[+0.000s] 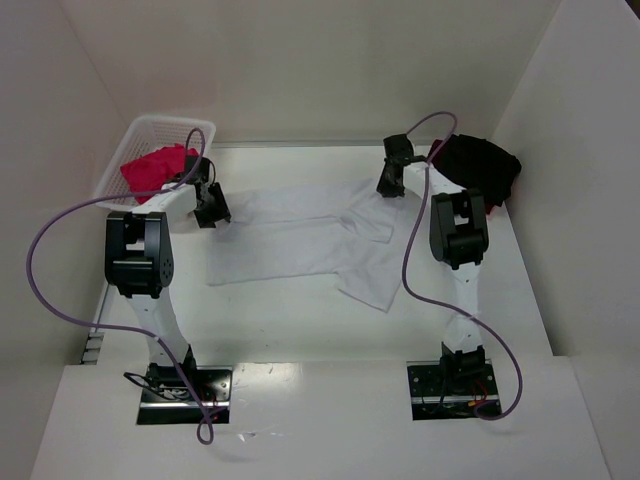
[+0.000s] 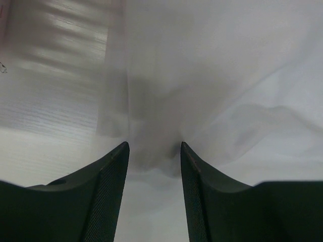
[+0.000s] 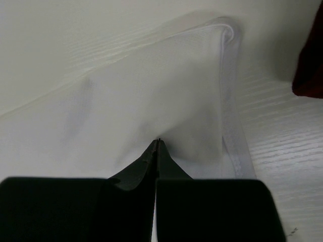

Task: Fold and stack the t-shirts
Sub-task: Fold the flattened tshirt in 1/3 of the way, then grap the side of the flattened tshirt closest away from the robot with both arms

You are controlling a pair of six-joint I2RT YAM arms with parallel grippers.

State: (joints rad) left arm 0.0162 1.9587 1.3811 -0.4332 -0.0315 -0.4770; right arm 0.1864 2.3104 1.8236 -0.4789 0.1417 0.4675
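Pinch the limp, light white t-shirt [image 1: 290, 240] along its far edge, with right jaws clamped on it and left jaws parted astride cloth.

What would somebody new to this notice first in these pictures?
A white t-shirt sprawls rumpled across the middle of the table, the right gripper pinching its far right corner, the left gripper open over its left edge. A bright pink t-shirt lies in the basket at far left; a dark cloth heap sits far right.

Table [image 1: 300, 335] lies open this side of the white t-shirt [image 1: 290, 240]; basket [image 1: 150, 125] and black t-shirt [image 1: 485, 165] crowd far corners.
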